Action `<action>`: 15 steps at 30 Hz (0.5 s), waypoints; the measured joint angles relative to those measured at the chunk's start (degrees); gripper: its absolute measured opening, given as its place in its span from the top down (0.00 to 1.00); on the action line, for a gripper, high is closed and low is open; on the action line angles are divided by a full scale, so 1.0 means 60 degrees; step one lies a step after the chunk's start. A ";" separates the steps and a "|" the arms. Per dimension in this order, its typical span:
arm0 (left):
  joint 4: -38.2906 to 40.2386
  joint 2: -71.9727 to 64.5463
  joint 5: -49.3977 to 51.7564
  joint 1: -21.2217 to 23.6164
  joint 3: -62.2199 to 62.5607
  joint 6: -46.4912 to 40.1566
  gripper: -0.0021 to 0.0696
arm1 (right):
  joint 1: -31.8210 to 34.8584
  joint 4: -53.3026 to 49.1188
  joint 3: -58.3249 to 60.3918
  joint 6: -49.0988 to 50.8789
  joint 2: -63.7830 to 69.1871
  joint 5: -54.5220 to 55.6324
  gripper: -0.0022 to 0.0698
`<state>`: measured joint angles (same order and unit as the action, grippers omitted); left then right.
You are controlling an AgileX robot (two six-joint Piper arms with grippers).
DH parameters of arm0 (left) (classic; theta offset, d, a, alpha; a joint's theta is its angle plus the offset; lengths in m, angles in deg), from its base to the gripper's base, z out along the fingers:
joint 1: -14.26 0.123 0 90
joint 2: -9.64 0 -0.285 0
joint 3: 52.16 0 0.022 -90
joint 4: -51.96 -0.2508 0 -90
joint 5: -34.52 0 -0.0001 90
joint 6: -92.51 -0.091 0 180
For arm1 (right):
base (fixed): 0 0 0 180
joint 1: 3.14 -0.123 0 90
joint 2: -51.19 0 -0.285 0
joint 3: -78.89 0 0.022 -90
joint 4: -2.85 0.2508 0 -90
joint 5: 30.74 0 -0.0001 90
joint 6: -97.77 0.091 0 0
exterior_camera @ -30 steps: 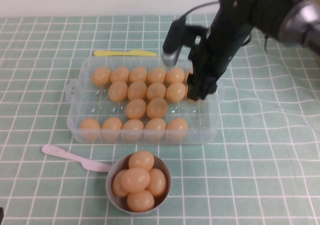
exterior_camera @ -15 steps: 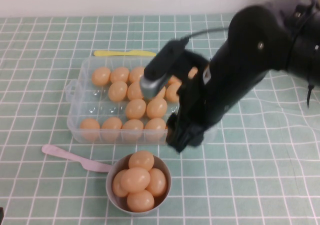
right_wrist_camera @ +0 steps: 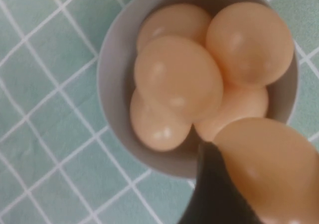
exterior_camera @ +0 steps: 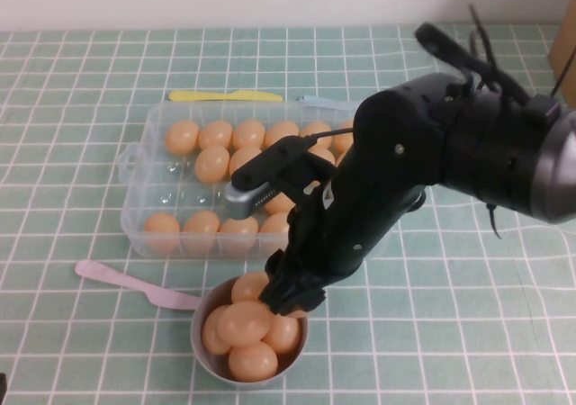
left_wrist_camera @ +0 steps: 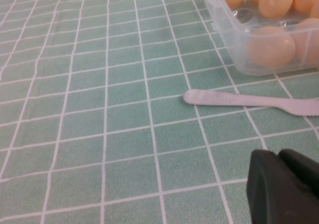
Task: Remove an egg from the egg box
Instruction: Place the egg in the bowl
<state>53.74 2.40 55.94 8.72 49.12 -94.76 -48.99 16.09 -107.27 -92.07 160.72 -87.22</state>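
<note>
The right arm stretched from the upper right of the high view down toward the lower centre, its dark bulky links bent at the elbow and the wrist angled downward. The right gripper hung at the lower centre of that view, its fingers closed around the egg. The left gripper sat low at the lower right of its own wrist view, only its dark tips visible.
</note>
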 joint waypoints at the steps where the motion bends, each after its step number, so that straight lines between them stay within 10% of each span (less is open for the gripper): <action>1: 0.0000 0.0000 0.0000 0.0000 0.0000 0.0000 0.98 | 0.0000 0.0000 0.0017 0.0281 0.0122 0.0176 0.46; 15: 0.0000 0.0000 0.0000 0.0000 0.0000 0.0000 0.98 | 0.0000 0.0002 0.0039 0.1410 0.0460 0.0812 0.46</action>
<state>53.74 2.40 55.94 8.72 49.12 -94.76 -48.99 16.10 -107.04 -83.61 163.48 -82.35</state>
